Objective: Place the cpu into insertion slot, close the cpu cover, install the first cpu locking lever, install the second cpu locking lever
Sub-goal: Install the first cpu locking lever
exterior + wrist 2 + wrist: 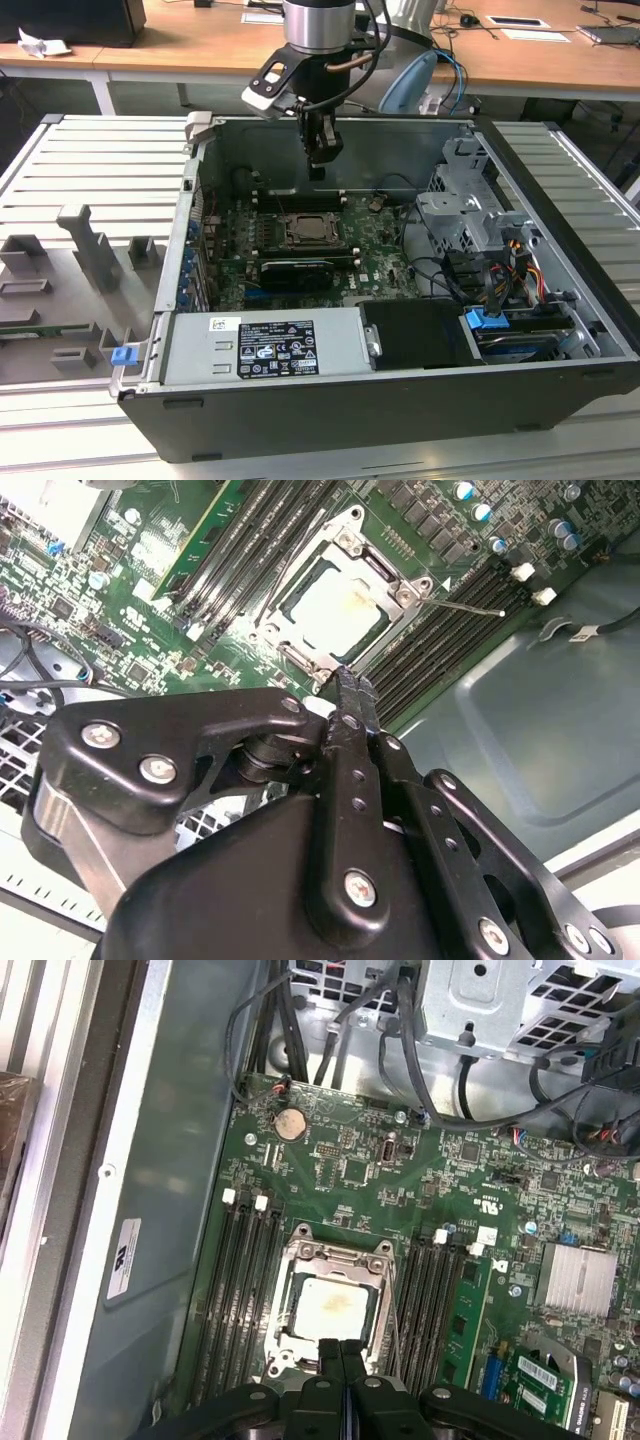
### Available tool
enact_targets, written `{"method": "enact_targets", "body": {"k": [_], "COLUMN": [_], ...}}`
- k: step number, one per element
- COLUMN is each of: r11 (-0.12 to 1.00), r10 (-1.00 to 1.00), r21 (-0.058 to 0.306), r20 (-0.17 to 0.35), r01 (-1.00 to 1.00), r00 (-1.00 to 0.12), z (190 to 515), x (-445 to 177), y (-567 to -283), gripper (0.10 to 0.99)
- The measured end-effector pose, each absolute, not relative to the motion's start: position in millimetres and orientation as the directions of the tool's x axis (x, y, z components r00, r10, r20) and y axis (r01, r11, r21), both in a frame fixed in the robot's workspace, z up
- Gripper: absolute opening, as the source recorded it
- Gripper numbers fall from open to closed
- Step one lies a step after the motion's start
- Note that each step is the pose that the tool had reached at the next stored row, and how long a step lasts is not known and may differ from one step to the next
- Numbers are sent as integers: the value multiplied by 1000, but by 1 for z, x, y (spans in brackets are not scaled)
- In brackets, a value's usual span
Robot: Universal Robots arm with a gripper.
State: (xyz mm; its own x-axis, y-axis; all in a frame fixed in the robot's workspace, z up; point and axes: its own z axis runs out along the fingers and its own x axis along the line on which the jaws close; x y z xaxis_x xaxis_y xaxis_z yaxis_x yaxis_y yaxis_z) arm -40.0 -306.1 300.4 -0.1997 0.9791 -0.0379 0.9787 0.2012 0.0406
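Observation:
The cpu (331, 1306), a pale tan-silver square, lies in the insertion slot (305, 232) on the green board. The cpu cover (336, 1256), a silver frame with a window, lies flat around the chip in both wrist views. A thin wire lever (466, 607) sticks out from one corner of the socket, off the board. My gripper (317, 172) hangs above the socket's far edge in the exterior view. Its black fingers are pressed together with nothing between them; their tip (345, 678) points at the socket's edge.
Black memory slots (245, 1280) flank the socket on both sides. A long black card (297, 270) lies in front of it. A metal drive cage (465, 205) with cables stands at the exterior view's right, a power supply (265, 345) at the front. Case walls surround the board.

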Motion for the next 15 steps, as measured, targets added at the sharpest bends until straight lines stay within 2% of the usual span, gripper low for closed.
{"method": "enact_targets", "body": {"k": [15], "r11": [256], "r10": [966], "r21": [40], "r20": [-41], "r01": [966], "r00": [-254], "z": [300], "x": [-40], "y": [-305], "gripper": [106]}}
